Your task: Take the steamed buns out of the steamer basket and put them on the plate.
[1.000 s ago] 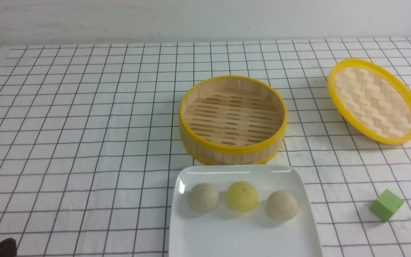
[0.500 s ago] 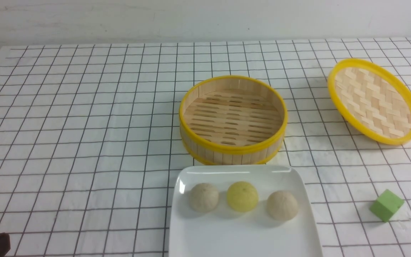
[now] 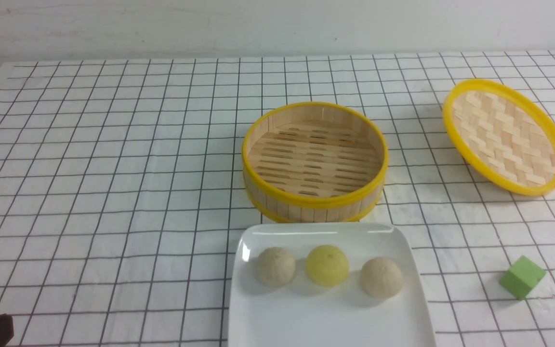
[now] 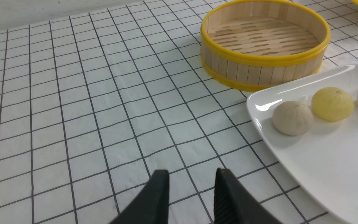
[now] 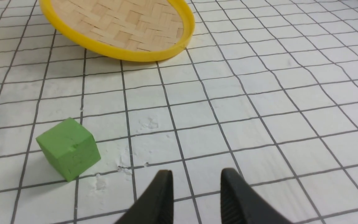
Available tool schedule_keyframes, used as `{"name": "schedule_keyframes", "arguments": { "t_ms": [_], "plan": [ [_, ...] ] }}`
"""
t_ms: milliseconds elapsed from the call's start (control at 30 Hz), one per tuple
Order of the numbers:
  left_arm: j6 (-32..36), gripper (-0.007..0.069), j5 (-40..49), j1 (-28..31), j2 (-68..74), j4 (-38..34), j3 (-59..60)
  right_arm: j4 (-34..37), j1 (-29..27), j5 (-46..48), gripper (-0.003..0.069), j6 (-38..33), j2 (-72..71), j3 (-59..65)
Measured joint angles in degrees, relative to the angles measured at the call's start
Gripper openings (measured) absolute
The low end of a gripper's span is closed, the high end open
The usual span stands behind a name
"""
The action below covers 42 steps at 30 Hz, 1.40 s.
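Three small dome-shaped steamed buns sit in a row on the large glossy white rounded-square plate [image 3: 330, 318]: an off-white bun [image 3: 276, 266] toward the robot's left, a pale yellow bun [image 3: 327, 265] in the middle, and another off-white bun [image 3: 381, 276] toward the right, each apart from its neighbour. Just behind the plate stands the round bamboo steamer basket [image 3: 314, 202] with yellow rims, its slatted floor bare. Farther right, a shallow woven bamboo lid [image 3: 506, 136] with a yellow rim rests tilted on the checked cloth of the bench [image 3: 113, 168]. A small green cube [image 3: 522, 276] lies right of the plate. The left gripper [image 4: 191, 180] hovers over the cloth left of the plate, partly open and holding nothing. The right gripper [image 5: 196, 180] hangs beside the cube, likewise parted and empty.
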Motion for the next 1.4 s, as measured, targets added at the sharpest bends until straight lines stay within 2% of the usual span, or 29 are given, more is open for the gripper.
{"name": "schedule_keyframes", "arguments": {
  "t_ms": [133,167,200,233,367,967,1400],
  "plan": [
    [0.0,0.0239,0.0,0.0,0.0,0.0,0.0,3.5,0.0,-0.1,0.0240,-4.9,0.0,0.0],
    [0.0,0.0239,0.0,0.0,0.0,0.0,0.0,7.9,0.0,-0.2,0.0240,-10.4,0.0,0.0],
    [0.0,0.0239,0.0,0.0,0.0,0.0,0.0,8.4,0.0,-0.3,0.0240,-11.1,0.0,0.0],
    [0.0,0.0239,0.0,0.0,0.0,0.0,0.0,12.3,0.0,-0.3,0.0240,-16.3,0.0,0.0],
    [0.0,0.0239,0.0,0.0,0.0,0.0,0.0,15.9,-0.1,-0.3,0.0240,-21.3,0.0,0.0],
    [0.0,0.0240,0.0,0.0,0.0,0.1,0.0,15.7,-0.1,-0.3,0.0240,-17.5,0.0,0.0],
    [0.0,0.0240,0.0,0.0,0.0,0.1,0.0,15.7,-0.1,-0.4,0.0240,-17.4,0.0,0.0]
  ]
}}
